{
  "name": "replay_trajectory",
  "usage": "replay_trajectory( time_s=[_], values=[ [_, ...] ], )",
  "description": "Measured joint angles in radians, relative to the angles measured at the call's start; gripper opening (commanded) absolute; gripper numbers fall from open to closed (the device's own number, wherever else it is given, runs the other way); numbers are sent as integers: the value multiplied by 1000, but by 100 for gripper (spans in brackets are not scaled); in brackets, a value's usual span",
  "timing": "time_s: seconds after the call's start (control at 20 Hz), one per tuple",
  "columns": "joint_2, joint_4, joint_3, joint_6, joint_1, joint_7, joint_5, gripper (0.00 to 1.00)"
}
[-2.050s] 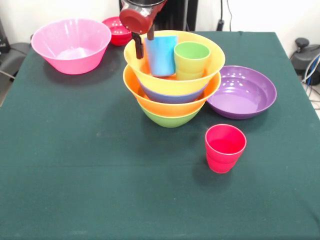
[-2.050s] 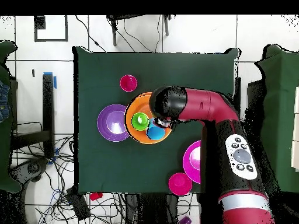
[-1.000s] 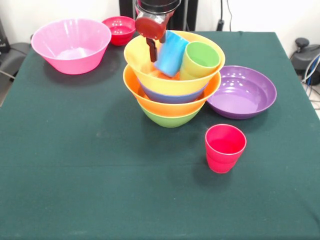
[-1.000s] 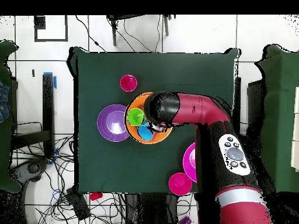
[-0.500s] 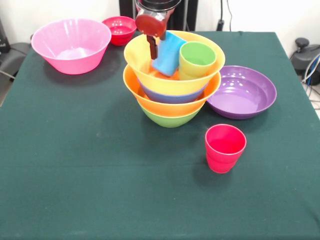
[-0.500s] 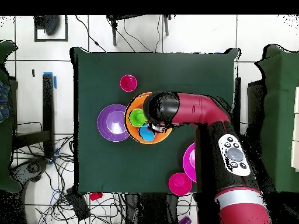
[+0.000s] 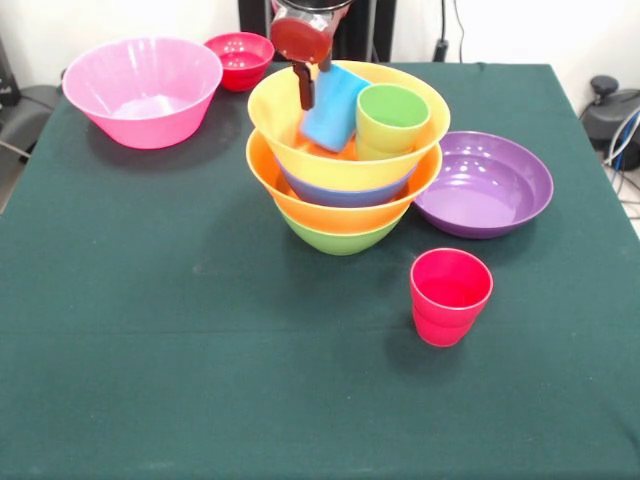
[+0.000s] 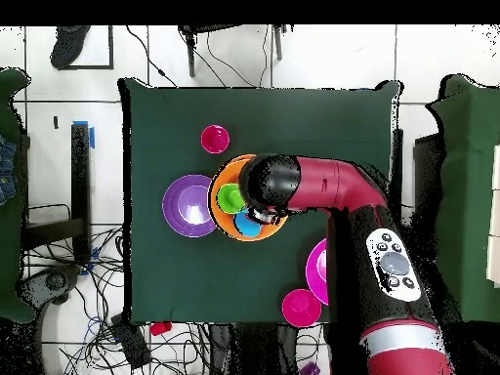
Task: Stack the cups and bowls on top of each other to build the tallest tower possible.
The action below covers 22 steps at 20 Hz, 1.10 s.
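A: What can't we make out?

B: Most of the arm (image 8: 337,186). From above it covers part of the tower (image 7: 345,190), and in the front view it is cut off by the top edge. Only one dark finger (image 7: 305,86) of the gripper (image 7: 308,88) shows plainly, lying against the tilted light blue cup (image 7: 333,108). The jaws are not closed on that cup but standing apart.

A: And the tower itself?

B: A green bowl at the bottom, two orange bowls above it with a blue rim showing between them. The light blue cup leans inside the top bowl, touching the upright green cup (image 7: 392,121).

A: Open room?

B: The table (image 7: 150,350) has wide bare cloth along the front and front left. The pink bowl (image 7: 142,90) sits at the far left, the purple bowl (image 7: 484,183) just beside the tower on the right, near the table's right edge. The small red bowl (image 7: 240,58) is at the far edge, partly behind the pink one. The red cup (image 7: 450,296) stands alone in front of the purple bowl.
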Motion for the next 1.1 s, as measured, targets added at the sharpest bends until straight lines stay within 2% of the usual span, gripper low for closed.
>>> replay_trajectory(
  time_s=[0.4,1.1],
  values=[
    [-27,39,0,0,0,0,8,100],
    [-29,90,4,-1,-9,0,7,100]
  ],
)
